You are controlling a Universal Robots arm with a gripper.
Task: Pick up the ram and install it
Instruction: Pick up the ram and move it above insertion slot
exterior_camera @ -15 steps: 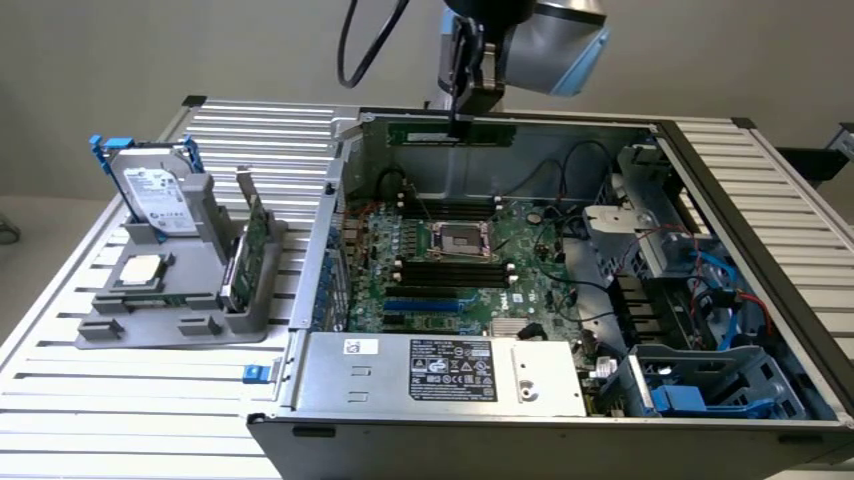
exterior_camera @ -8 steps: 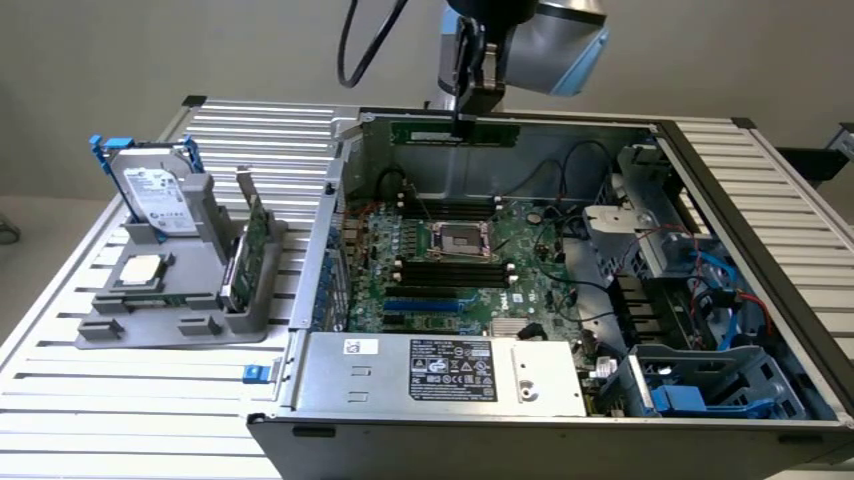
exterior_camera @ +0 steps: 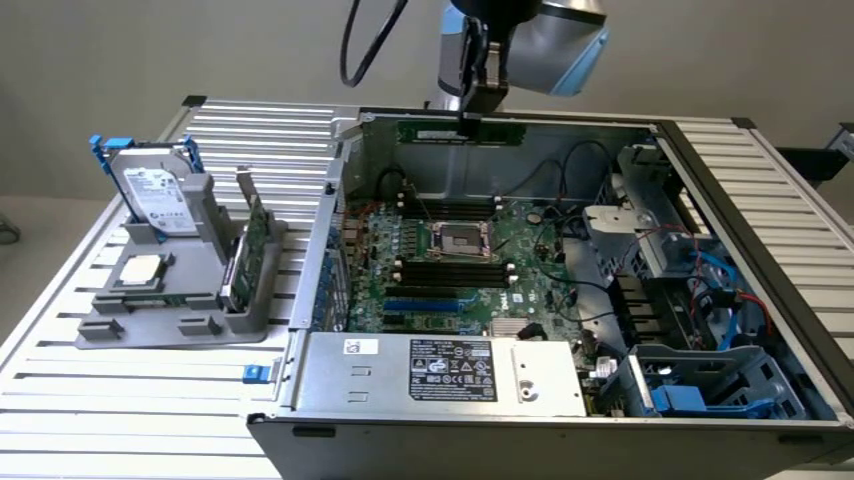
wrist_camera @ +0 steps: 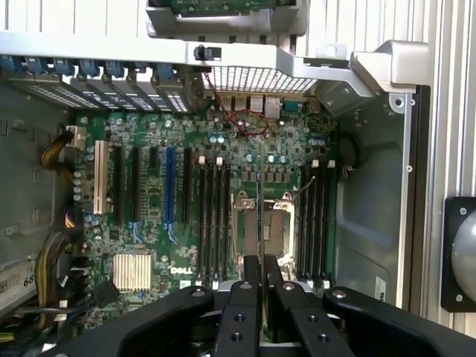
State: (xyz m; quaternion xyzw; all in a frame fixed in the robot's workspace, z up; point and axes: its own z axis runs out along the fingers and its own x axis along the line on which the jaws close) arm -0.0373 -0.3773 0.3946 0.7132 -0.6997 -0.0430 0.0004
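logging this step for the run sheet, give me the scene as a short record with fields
gripper: shut on the ram, above the open computer case
ram: clear of the motherboard, in no memory slot
memory slots: black, either side of the cpu socket
gray holder: beside the case, carrying hard drive and expansion card

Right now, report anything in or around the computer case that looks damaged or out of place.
Nothing looks broken or spilled. The gripper holds the ram level above the open case. The hard drive leans in its grey holder, which looks like how it is stored.
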